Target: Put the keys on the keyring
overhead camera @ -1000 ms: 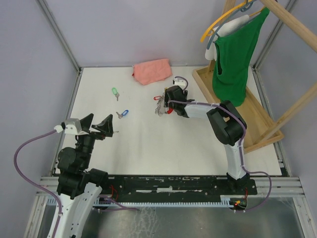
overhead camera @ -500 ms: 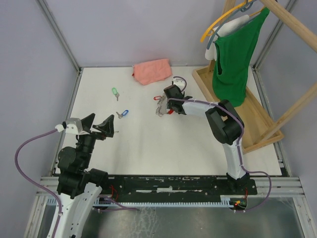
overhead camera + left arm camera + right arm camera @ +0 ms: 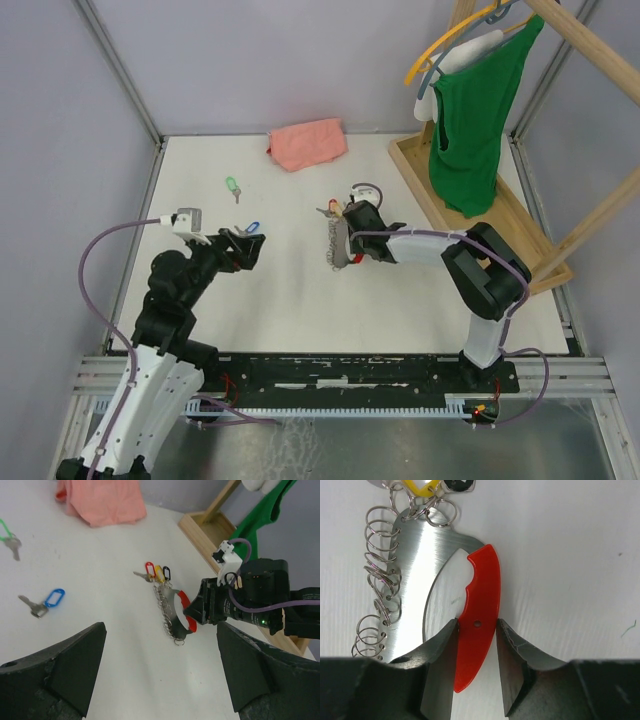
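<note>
Your left arm rises from its base and leans forward and inward. The left gripper (image 3: pixel 243 246) points toward mid-table, and its black fingers (image 3: pixel 60 665) are spread wide apart. Your right arm is bent sharply at the elbow, with the forearm stretched low toward the left. The right gripper (image 3: pixel 476 630) is angled down at the table. Both its fingers are pressed against a red curved plastic tab (image 3: pixel 479 595), one on each side.

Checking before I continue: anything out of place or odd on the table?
Nothing damaged or spilled. The blue key and green key lie loose, apart from the keyring, whose red lever the right claw pinches.
</note>
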### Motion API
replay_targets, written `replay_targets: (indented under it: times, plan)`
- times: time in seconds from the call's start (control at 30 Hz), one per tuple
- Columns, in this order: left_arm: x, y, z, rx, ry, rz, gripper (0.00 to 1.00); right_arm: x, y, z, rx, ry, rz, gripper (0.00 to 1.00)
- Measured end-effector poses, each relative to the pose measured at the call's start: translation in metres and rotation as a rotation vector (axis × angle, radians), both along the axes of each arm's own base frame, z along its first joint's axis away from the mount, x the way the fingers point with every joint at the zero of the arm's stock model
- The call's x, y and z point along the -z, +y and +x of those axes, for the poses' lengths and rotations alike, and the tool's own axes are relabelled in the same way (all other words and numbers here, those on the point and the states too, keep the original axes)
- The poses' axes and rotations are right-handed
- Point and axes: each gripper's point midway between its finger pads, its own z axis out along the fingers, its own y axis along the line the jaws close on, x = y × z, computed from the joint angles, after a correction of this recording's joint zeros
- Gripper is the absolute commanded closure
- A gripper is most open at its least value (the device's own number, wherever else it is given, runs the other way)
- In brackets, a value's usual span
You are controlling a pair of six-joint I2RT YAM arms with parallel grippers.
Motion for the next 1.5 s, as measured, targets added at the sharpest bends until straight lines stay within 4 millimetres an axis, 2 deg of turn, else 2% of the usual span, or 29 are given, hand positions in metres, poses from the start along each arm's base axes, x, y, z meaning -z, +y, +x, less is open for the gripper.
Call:
replay_targets:
  times: [0.03,0.13,0.3,0.53,0.63,0.77,0.9,1.0,1.13,1.3,1.5]
  plan:
    - [0.009,-0.006,0.002,0.026,0.039,-0.016,0.04,0.005,-0.002,-0.008,-0.015,0.015,-0.007,0.58]
    - [0.04,-0.022,0.003,0.088,0.156,-0.059,0.06,0.001,0.0,-0.031,-0.065,0.021,0.002,0.58]
    - [0.088,-0.039,-0.007,0.153,0.307,-0.133,0.07,0.001,-0.004,-0.074,-0.144,0.074,0.001,0.57]
    - [0.114,-0.062,-0.016,0.226,0.376,-0.206,0.08,-0.001,-0.008,-0.126,-0.258,0.18,-0.01,0.49]
    - [0.123,-0.072,-0.016,0.251,0.4,-0.212,0.09,-0.011,-0.011,-0.143,-0.318,0.214,-0.013,0.45]
    - [0.14,-0.085,-0.014,0.277,0.446,-0.205,0.13,-0.036,-0.004,-0.144,-0.39,0.197,0.009,0.47]
    - [0.155,-0.093,-0.007,0.285,0.476,-0.197,0.17,-0.066,0.021,-0.134,-0.47,0.151,0.066,0.55]
    - [0.164,-0.095,0.0,0.28,0.486,-0.194,0.18,-0.076,0.038,-0.125,-0.506,0.139,0.089,0.58]
    - [0.174,-0.096,0.007,0.267,0.494,-0.189,0.19,-0.069,0.055,-0.115,-0.535,0.16,0.086,0.6]
    - [0.186,-0.097,0.009,0.261,0.51,-0.184,0.21,-0.052,0.066,-0.106,-0.539,0.196,0.063,0.62]
    - [0.188,-0.096,0.009,0.258,0.506,-0.183,0.22,-0.038,0.077,-0.094,-0.531,0.218,0.041,0.67]
